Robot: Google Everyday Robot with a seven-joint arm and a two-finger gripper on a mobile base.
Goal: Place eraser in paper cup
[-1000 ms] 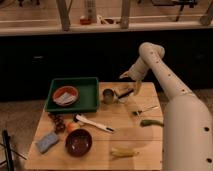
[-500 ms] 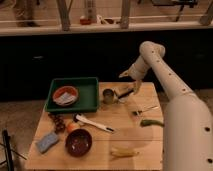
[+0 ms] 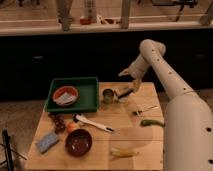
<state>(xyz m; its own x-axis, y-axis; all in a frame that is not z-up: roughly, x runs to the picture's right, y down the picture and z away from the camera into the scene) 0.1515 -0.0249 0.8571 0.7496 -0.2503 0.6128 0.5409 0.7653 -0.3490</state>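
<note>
At the near edge of the table (image 3: 125,131), well in front of the green tray (image 3: 88,96), a banana (image 3: 123,151) and a blue-grey sponge (image 3: 47,141) are seen, with a dark red bowl (image 3: 78,142) between them; none is needed for the task. Closer to the tray a white-handled brush (image 3: 93,123) is laid. Just right of the tray a metal cup (image 3: 107,96) is stood, and past it, farther from the tray, a low whitish item and a dark stick lying at a slant are seen. The gripper (image 3: 129,89), open and empty, is hung above them, right of the tray's far corner. A grasp is judged to be next.
</note>
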